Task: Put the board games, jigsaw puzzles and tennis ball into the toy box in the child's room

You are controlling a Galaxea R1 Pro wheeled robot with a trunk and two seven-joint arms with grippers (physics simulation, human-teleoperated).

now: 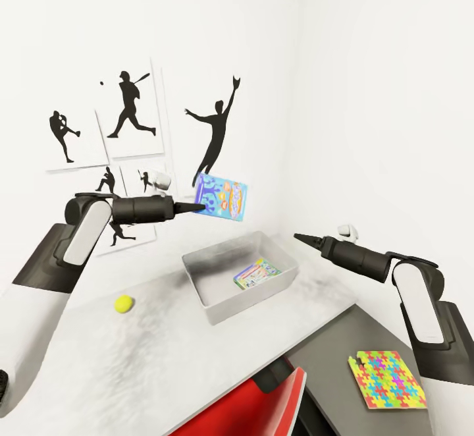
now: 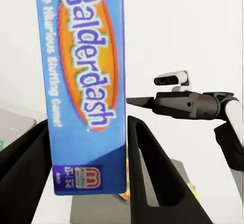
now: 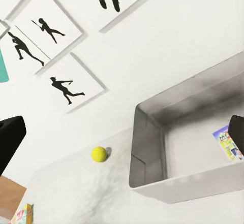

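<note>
The blue board game [image 2: 84, 87], seen in the left wrist view, carries the title "Balderdash" in large blue letters on an orange oval, with a smaller white line beside it that seems to read "The Hilarious Bluffing Game". A small red logo near its lower edge is too blurred to read.

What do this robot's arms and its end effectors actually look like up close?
Each arm has a white upper shell set in dark grey joints, then a dark cylindrical forearm tapering forward. The left end effector and right end effector end in slim black pointed fingers, wedge-shaped with a long slot. A small white camera block sits on each wrist. No cables show.
</note>
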